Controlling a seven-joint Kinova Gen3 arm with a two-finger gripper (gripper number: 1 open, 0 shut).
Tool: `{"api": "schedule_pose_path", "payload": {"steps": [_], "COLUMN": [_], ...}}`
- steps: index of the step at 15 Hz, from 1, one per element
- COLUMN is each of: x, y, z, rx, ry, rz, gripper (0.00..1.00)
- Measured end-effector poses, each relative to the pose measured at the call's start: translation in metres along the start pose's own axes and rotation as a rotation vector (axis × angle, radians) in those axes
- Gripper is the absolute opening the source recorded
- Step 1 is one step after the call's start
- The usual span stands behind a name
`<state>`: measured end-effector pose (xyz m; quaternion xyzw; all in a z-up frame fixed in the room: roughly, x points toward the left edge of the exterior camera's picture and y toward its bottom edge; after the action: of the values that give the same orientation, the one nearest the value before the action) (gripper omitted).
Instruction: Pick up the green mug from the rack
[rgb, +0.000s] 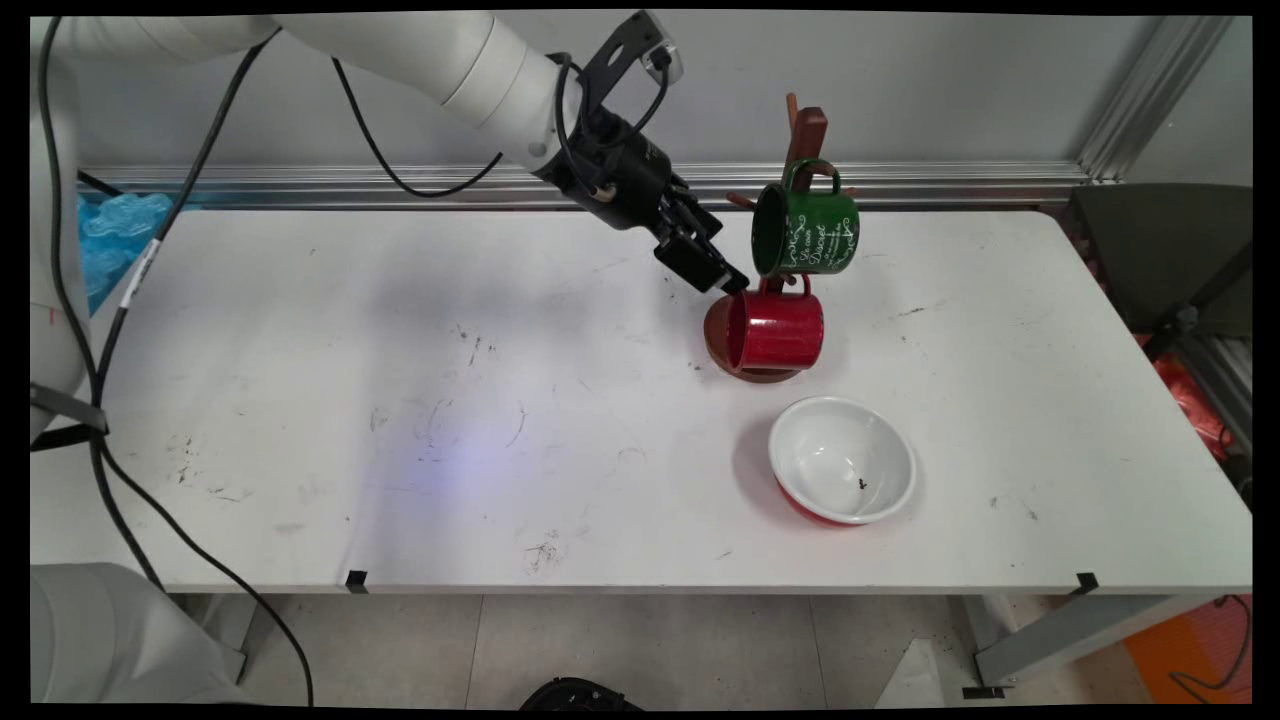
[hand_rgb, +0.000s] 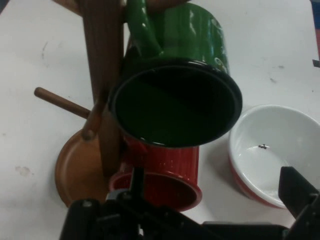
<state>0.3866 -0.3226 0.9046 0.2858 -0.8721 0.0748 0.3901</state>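
Black two-finger gripper (rgb: 722, 277) is hanging at the rim of the red enamel mug (rgb: 775, 330). In the hand view one finger (hand_rgb: 136, 182) is sitting at the mug's mouth and the other finger (hand_rgb: 297, 192) is standing far off over the bowl, so the jaws are spread wide and gripping nothing.

The red mug is hanging low on the brown wooden mug tree (rgb: 805, 135), mouth facing left, just above the tree's round wooden base (rgb: 722, 350). Directly above it the glossy green enamel mug with white lettering (rgb: 806, 230) is hanging from an upper peg by its handle, dark mouth turned toward the hand.

Judgement on handling: any grip at the red rim is wanting one finger inside the mouth and one outside on the wall, closed slowly; the enamel looks slick and the wall thin. The green mug is crowding close overhead, so clearance is tight, and a knock could be swinging it off its peg.

A white-lined, red-outside enamel bowl (rgb: 842, 460) is sitting on the white scuffed table (rgb: 400, 400), near the tree's base, a dark speck lying inside.
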Motion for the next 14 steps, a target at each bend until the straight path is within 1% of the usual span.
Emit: {"api": "schedule_pose_path", "payload": {"steps": [2, 6, 10, 14], "x": [0.002, 0.002, -0.008, -0.022], "y": [0.003, 0.009, 0.013, 0.016], "z": [-0.001, -0.004, -0.012, -0.016], "rx": [0.004, 0.028, 0.048, 0.051], "ry": [0.015, 0.058, 0.083, 0.097], "rz": [-0.001, -0.012, -0.007, -0.009], "gripper": [1.0, 1.0, 1.0, 1.0]}}
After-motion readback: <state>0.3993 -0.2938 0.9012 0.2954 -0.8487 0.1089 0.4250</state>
